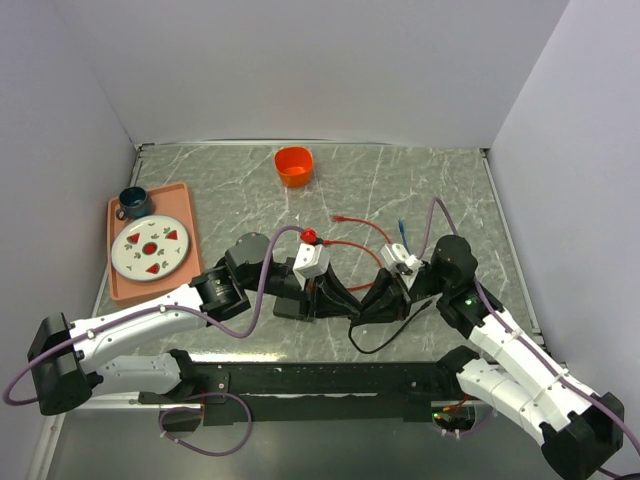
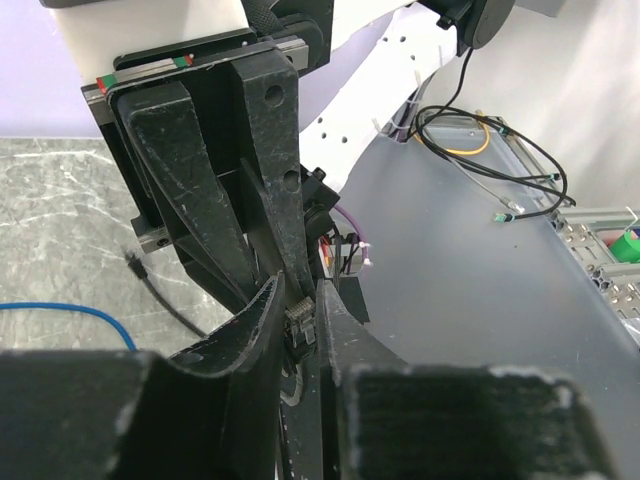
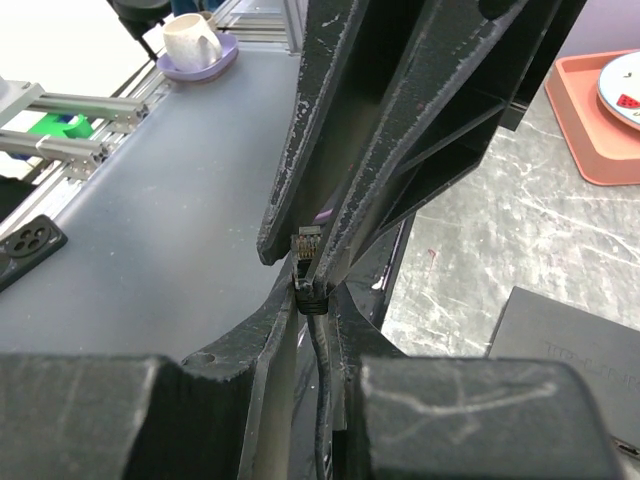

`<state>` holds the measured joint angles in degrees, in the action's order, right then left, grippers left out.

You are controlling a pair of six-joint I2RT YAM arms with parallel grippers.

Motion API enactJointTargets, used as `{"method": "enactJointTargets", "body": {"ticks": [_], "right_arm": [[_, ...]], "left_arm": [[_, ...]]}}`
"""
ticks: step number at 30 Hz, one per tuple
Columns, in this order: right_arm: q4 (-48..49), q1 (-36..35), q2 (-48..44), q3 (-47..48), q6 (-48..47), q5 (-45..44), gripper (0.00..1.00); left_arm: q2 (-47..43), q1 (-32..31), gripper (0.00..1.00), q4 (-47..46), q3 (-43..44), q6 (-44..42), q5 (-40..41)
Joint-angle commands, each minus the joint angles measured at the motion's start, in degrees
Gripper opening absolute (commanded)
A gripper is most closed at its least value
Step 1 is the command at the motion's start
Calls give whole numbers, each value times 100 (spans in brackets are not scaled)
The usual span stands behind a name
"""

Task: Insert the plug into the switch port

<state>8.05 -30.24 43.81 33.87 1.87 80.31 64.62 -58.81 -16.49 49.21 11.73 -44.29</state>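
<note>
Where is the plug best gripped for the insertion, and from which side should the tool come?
Grip the plug on its black boot, pinching across the sides and coming from the cable end, as the right tool seems to. The clear tip must stay free for insertion; the left tool flanks it now.

Wears white moulded shells along the left arm [image 1: 130,320] and right arm [image 1: 510,350], broken by matte-black cylindrical joints [image 1: 215,290] and ending in blocky black bases [image 1: 60,365] by the counter's near edge. Carries a thin purple cable [image 1: 263,280] looping outside each arm. Shows a small green light [image 1: 468,299] on the right arm. Bears white camera housings [image 1: 312,260] at the wrists. Ends in the left gripper [image 2: 298,305] and right gripper [image 3: 305,290]: long black ribbed fingers [image 3: 250,345] with pale scuffed edges, round holes [image 2: 275,100] in one finger, red and green marks [image 2: 105,82] on a rail.
</note>
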Motion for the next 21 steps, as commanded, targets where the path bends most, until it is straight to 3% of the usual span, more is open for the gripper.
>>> {"method": "enactJointTargets", "body": {"ticks": [1,3,7,9,10,11,13,14,16,17,18,21], "right_arm": [[398,-35,-189,234,112,28,0],[407,-17,-206,226,147,11,0],[582,-17,-206,182,244,-42,0],[557,-8,-215,173,279,-234,7],[452,-8,-241,182,262,-331,14],[382,-8,-268,199,200,-584,28],[232,-8,-320,208,121,-858,35],[136,-8,-382,191,138,-1094,48],[135,-17,-470,147,226,-1954,61],[126,-8,-566,77,479,-2367,91],[74,-17,-602,59,603,-3154,99],[-171,-8,-803,67,516,-3714,100]], "left_arm": [[103,-61,14,102,115,-206,-238],[104,-70,1,129,89,-188,-255],[-45,-61,1,94,1,-153,-247],[-151,-69,1,111,-96,-153,-54],[-273,-61,1,111,-131,-153,16],[-335,-61,1,120,-183,-118,156],[-511,-61,1,59,-271,-57,534],[-573,-61,1,-3,-350,100,718],[-678,-61,1,-213,-421,425,1281],[-696,-61,1,-266,-473,540,1431],[-688,-61,1,-293,-474,654,1780],[-653,-61,1,-197,-360,1059,2423]]}}
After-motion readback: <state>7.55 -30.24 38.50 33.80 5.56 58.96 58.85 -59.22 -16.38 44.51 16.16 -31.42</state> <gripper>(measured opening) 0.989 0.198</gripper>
